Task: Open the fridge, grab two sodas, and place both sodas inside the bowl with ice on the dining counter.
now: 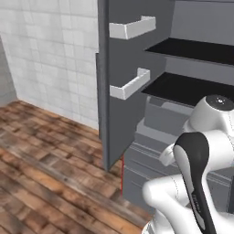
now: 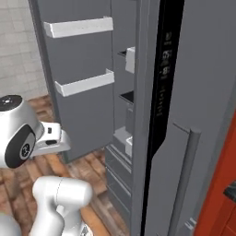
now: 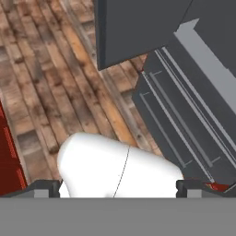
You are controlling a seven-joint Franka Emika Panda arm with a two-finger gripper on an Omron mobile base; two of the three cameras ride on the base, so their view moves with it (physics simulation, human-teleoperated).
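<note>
The fridge (image 1: 183, 68) stands with its left door (image 2: 83, 78) swung wide open, white door bins (image 1: 130, 84) facing the black shelves (image 1: 192, 87) inside. In the hand view the gripper (image 3: 118, 188) looks down at the wooden floor (image 3: 50, 83), with the fridge's lower drawers (image 3: 184, 129) just right of it; its fingertips (image 3: 44, 188) sit far apart, released and empty.

Operator: Report illumination.

Unit: Light around me is even and diffuse; I cannot tell its source. The tiled wall (image 1: 50, 55) and white door bins (image 2: 78, 26) render bright. The fridge (image 1: 192, 50) shelves read near-black.

Operator: Shadows, glare, focus?

Unit: Cast shadows are faint. My arm's white shells carry soft shading, without glare. Edges look slightly soft and pixelated; the wooden floor (image 3: 55, 83) texture is coarse. No edge distortion is apparent.
</note>
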